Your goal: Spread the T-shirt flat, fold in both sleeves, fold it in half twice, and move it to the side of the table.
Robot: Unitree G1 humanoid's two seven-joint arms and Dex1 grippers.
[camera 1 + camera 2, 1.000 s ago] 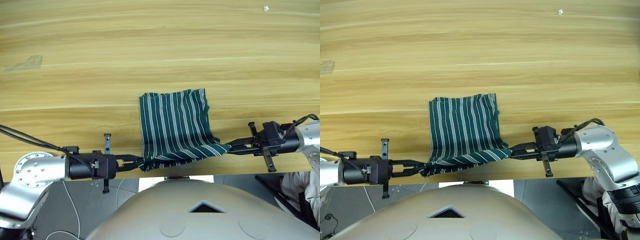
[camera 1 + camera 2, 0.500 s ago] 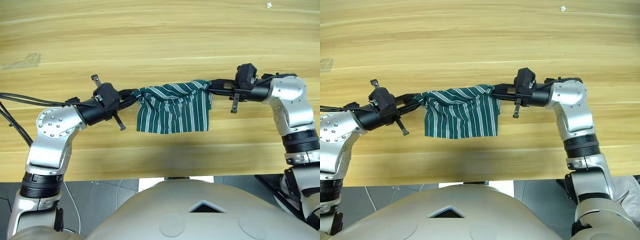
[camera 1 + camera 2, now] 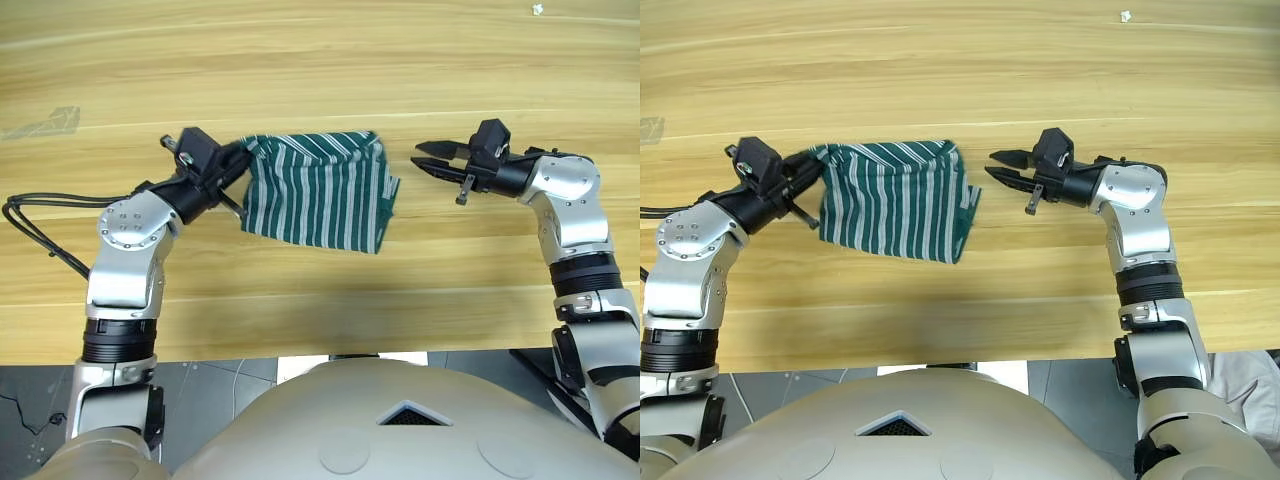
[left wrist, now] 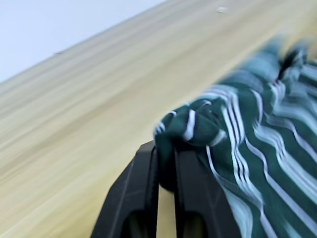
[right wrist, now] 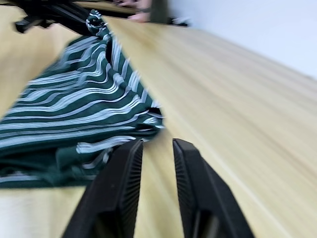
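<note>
The green T-shirt (image 3: 318, 188) with white stripes lies folded into a small rectangle near the middle of the wooden table (image 3: 320, 70). My left gripper (image 3: 238, 156) is shut on its far left corner, and that pinch shows close up in the left wrist view on the T-shirt (image 4: 233, 148). My right gripper (image 3: 422, 155) hovers open just right of the shirt's right edge, holding nothing. In the right wrist view its fingers (image 5: 124, 183) stand apart, with the T-shirt (image 5: 79, 114) lying beyond them.
The table's front edge (image 3: 320, 352) runs well below the shirt. A small white scrap (image 3: 537, 11) lies far back on the right. Bare wood stretches to the left, right and behind the shirt.
Both grippers carried the near edge away from me, over the shirt, folding it in half. The right gripper then let go and opened; the left has pulled the shirt leftward.
</note>
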